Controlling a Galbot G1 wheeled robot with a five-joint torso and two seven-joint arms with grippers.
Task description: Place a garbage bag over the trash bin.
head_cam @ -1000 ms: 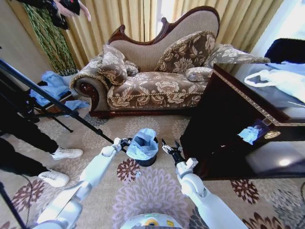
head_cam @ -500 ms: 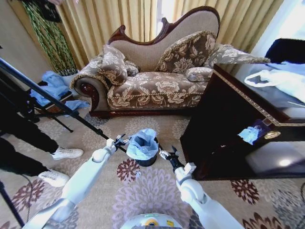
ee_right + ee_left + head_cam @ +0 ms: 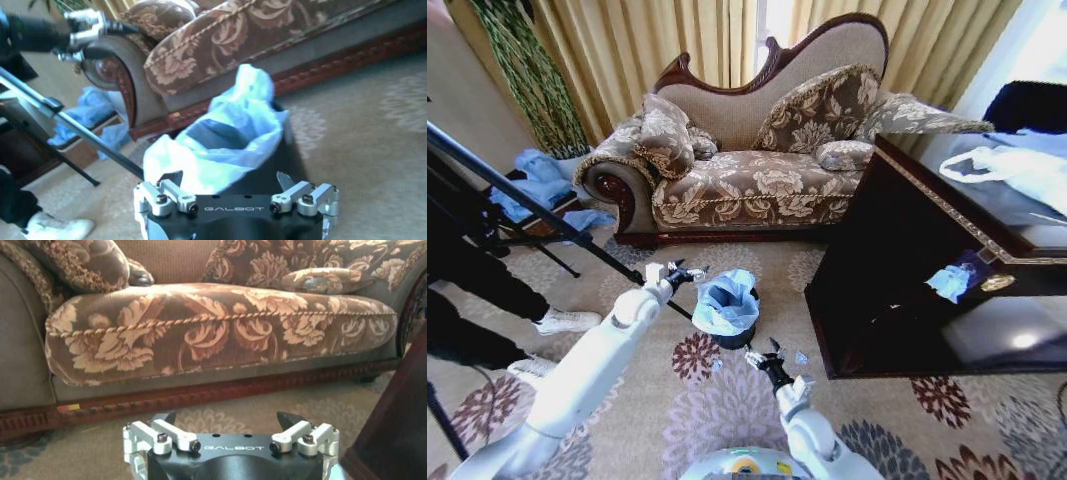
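We see a pale, see-through blue garbage bag (image 3: 725, 303) draped over the glossy black trash bin (image 3: 735, 336). The sofa (image 3: 747, 185) wears brown and cream florals with dark red-brown wood trim. The carpet (image 3: 727, 400) is beige with maroon flowers, the curtains (image 3: 627, 45) gold, the table (image 3: 907, 270) dark brown.

Trash bin (image 3: 733, 335): there was one, near the sofa (image 3: 747, 185).
Garbage bag (image 3: 725, 303): one.
Sofa: one.
Sofa cushions: four were counted.
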